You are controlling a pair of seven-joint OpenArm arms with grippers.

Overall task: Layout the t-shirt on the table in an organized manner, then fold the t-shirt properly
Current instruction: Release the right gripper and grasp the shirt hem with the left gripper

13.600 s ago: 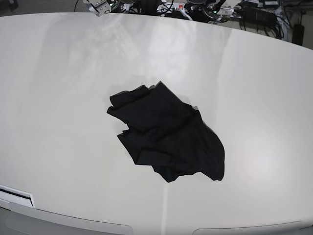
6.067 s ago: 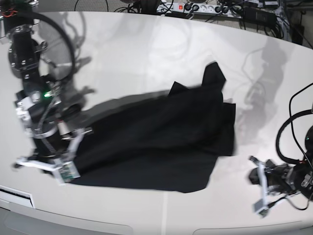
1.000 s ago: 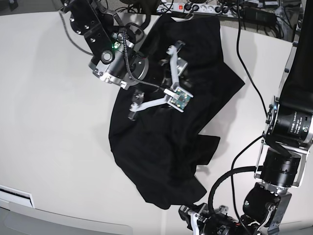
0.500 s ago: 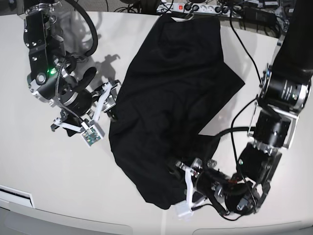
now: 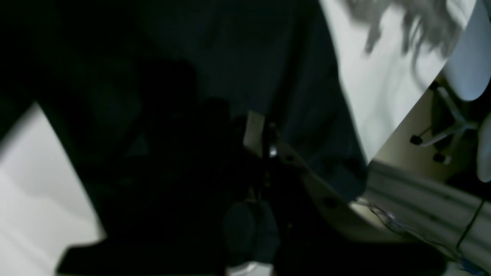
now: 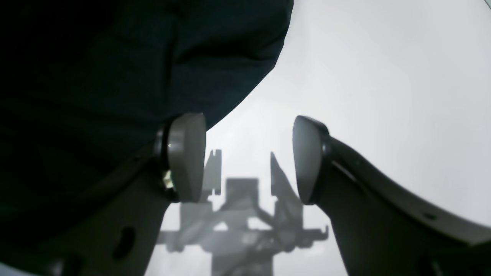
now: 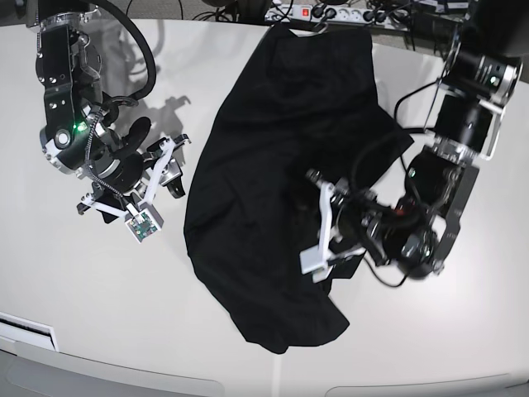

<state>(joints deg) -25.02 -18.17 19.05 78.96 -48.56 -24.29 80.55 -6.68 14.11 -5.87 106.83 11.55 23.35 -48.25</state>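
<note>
Lying crumpled on table (image 7: 99,314), t-shirt (image 7: 281,157); left pincer (image 7: 324,227) shut above t-shirt, right pincer (image 7: 153,184) apart at nine o'clock.

One black t-shirt (image 7: 281,157) is seen on one white table (image 7: 99,298). Two robot arms are counted, each ending in one gripper: the left gripper (image 7: 322,225) and the right gripper (image 7: 140,194).

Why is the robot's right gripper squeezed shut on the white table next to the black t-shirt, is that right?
Not quite. The right gripper is open, not squeezed shut. The right wrist view shows its two pads standing wide apart with nothing between them, over the white table just beside the edge of the black t-shirt.
</note>
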